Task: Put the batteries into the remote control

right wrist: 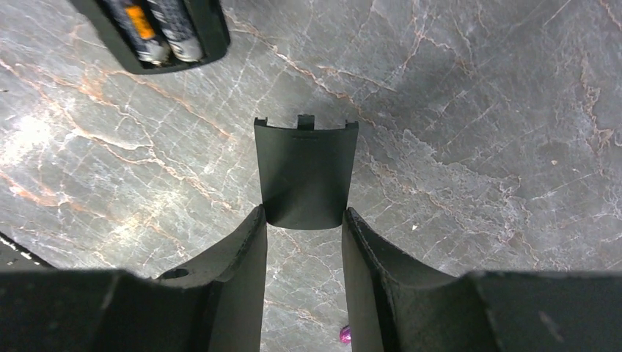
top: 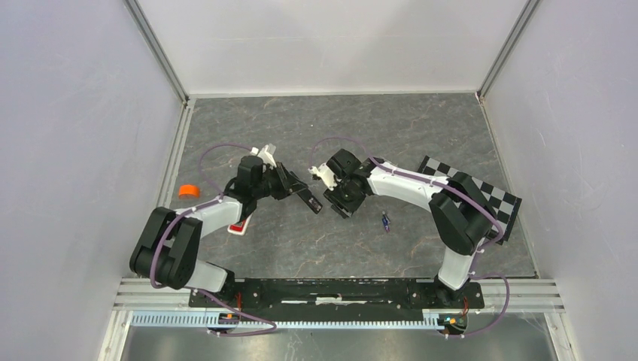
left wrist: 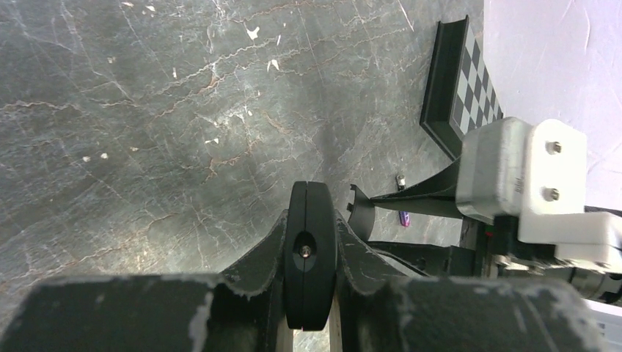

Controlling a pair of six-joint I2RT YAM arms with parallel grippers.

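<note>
Right fingers (right wrist: 249, 249) pinched the battery cover (right wrist: 304, 172) by its side edges, tabs pointing away. Just left of it, the left fingers (left wrist: 268, 257) clamped narrowly on the remote control (left wrist: 309, 242), long axis toward the cover, its open bay showing two batteries (right wrist: 165, 37).

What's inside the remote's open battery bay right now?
Two batteries lie side by side in the remote; their far ends run out of frame, and anything beneath is covered.

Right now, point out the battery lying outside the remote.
The bluish-purple battery lying loose on the table; two others sit inside the remote.
</note>
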